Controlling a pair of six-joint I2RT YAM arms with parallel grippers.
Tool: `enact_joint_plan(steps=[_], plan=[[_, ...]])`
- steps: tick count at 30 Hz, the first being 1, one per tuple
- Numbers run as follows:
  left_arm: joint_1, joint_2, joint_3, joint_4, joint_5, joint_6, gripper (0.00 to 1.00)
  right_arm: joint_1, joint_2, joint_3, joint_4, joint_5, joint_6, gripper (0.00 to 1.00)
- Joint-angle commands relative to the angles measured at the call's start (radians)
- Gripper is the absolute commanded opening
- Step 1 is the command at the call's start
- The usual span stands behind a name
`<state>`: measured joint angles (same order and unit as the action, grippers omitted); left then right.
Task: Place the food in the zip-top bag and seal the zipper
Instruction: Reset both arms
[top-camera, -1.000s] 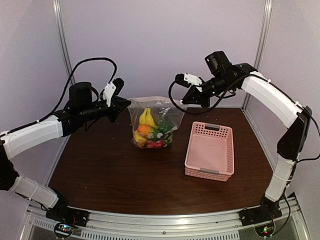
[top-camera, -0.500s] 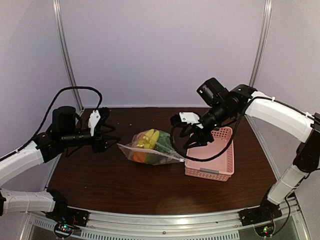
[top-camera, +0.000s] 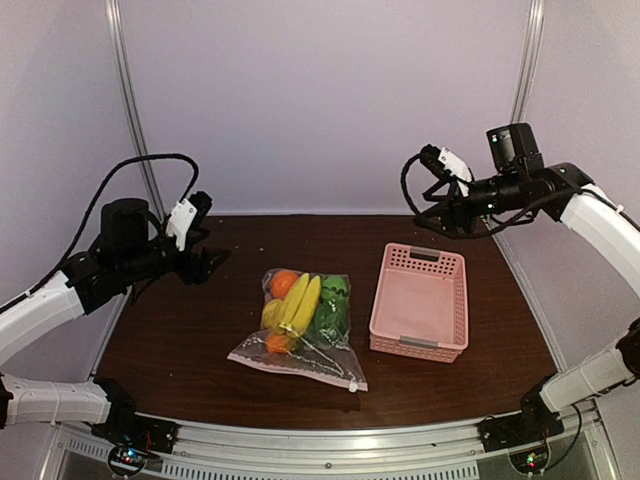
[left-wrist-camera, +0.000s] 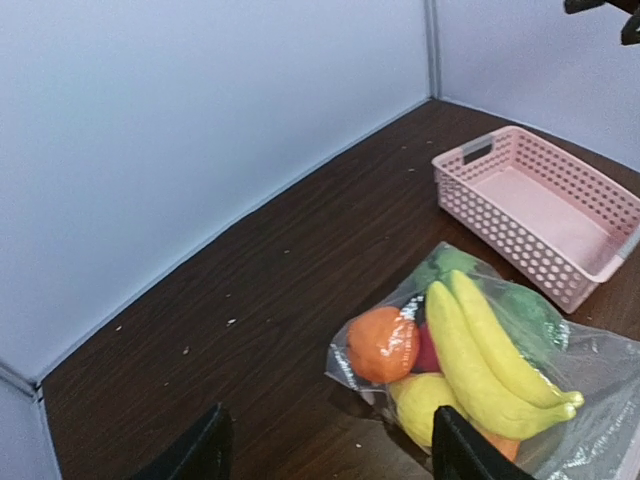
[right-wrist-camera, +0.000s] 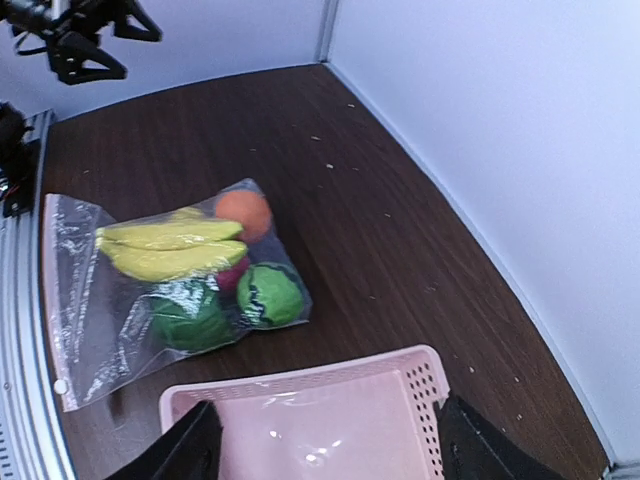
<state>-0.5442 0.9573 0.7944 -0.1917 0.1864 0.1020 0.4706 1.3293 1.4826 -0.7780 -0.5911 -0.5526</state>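
The zip-top bag lies flat on the table with the food inside: banana, orange, green pepper. Its zipper runs along the near edge, the white slider at the right end. My left gripper hangs open, left of the bag and above the table, holding nothing. My right gripper is open and raised over the far end of the basket. The left wrist view shows the orange and banana ahead of the open left gripper. In the right wrist view the bag of food lies beyond the open right gripper.
A pink slatted basket stands to the right of the bag, with nothing in it. Pale walls close in the table at the back and both sides. Cables loop from both wrists.
Both grippers have opened and let go of the bag. It dropped from hanging upright to lying flat, nearer the front. Both arms have drawn back, the right one upward and to the right.
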Motion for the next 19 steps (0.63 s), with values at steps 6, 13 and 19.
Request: enact_joint_plan(steps=[6, 13, 19], plan=[[0.001, -0.032, 0.122, -0.045, -0.45, -0.138, 0.98, -0.203, -0.148, -0.213, 0.363, 0.369, 0.429, 0.99], [0.001, -0.062, 0.124, -0.086, -0.435, -0.149, 0.98, -0.234, -0.284, -0.329, 0.43, 0.41, 0.483, 1.0], [0.001, -0.1, 0.088, -0.079, -0.42, -0.134, 0.98, -0.25, -0.335, -0.355, 0.443, 0.482, 0.506, 0.99]])
